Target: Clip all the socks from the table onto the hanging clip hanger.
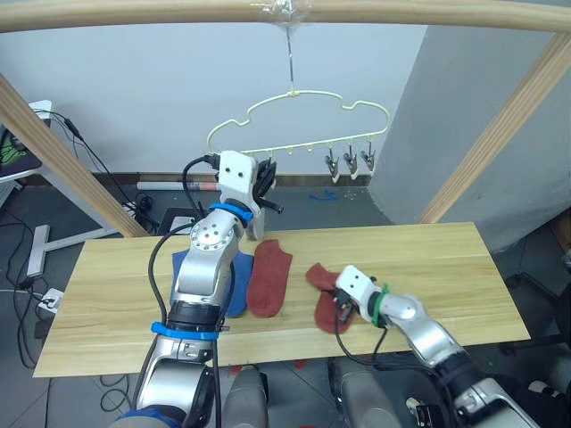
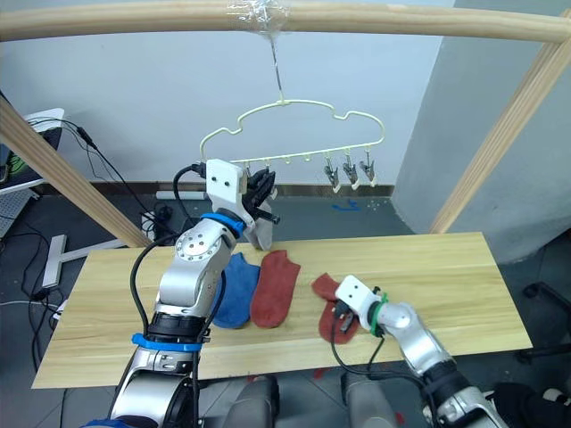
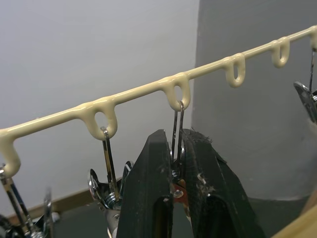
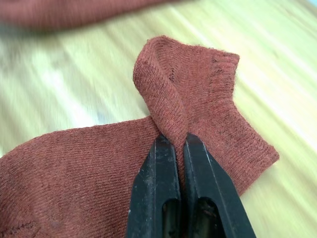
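The pale yellow clip hanger (image 1: 361,106) hangs by its hook from the top pole. My left gripper (image 3: 177,145) is raised to the hanger's lower bar and is shut on a metal clip (image 3: 174,124). A light grey sock (image 2: 260,234) hangs just under that gripper. On the table (image 1: 446,259) a blue sock (image 1: 235,283) and a rust red sock (image 1: 268,276) lie side by side. To their right my right gripper (image 4: 179,143) is shut on the folded cuff of a second rust red sock (image 4: 198,99), which lies on the wood.
A round wooden pole frame (image 1: 178,14) spans overhead, with slanted posts (image 1: 504,125) at both table ends. Three free clips (image 1: 350,161) hang at the hanger's right end. Cables and a stand (image 1: 40,241) sit on the floor to the left.
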`<control>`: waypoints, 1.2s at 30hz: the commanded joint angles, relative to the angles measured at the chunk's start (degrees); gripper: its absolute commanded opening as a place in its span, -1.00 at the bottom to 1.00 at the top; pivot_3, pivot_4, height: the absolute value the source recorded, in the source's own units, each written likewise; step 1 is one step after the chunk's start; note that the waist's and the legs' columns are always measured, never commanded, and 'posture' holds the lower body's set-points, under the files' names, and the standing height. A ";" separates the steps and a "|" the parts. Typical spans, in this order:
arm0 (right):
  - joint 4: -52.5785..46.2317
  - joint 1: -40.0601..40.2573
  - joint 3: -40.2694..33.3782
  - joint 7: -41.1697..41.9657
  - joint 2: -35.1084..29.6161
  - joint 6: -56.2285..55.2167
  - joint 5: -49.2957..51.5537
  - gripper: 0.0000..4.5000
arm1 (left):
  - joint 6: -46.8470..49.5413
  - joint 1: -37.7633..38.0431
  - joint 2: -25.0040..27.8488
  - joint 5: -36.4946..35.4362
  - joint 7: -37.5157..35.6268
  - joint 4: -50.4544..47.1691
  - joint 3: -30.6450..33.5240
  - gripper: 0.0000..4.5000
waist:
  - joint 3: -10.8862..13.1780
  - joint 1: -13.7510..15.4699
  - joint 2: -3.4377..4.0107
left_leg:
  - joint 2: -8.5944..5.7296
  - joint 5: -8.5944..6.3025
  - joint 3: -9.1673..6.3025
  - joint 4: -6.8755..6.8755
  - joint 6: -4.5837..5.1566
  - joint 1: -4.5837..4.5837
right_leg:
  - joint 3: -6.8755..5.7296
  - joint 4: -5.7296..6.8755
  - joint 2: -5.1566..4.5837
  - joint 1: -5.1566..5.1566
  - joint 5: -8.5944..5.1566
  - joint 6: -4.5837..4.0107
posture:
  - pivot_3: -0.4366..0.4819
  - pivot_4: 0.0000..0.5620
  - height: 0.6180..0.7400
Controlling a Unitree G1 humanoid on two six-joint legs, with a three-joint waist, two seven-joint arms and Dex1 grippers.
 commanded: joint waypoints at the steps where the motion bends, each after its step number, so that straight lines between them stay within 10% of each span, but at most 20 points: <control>1: -8.19 1.05 -1.68 0.55 -2.27 -2.54 -0.86 -0.99 | 10.41 0.11 -0.70 -6.58 -0.43 -1.04 3.37 -0.97 | 0.00 -0.35 0.00 | 0.00 0.00 0.00 0.00 0.00 0.00 | 0.00 0.00 0.00 -0.01 0.00 0.00 | -0.11 -0.13 1.00; 12: -29.53 4.83 -3.74 -6.25 -1.16 -9.07 -4.79 -0.99 | 47.11 -6.32 -4.04 -43.73 8.96 2.15 26.84 -0.97 | 0.00 -0.85 -0.02 | 0.01 -0.04 0.02 -0.02 -0.05 0.00 | 0.00 -0.08 0.01 -0.02 -0.05 0.02 | -0.17 -0.15 1.00; 36: -29.50 -0.57 -6.34 -10.79 5.84 -7.05 -5.69 -0.99 | 48.93 -5.24 -2.95 -59.61 17.05 -0.78 25.18 -0.97 | 0.01 -0.60 -0.04 | 0.01 -0.05 0.01 -0.13 -0.08 -0.11 | 0.00 -0.13 0.00 -0.14 -0.08 -0.04 | -0.17 -0.12 1.00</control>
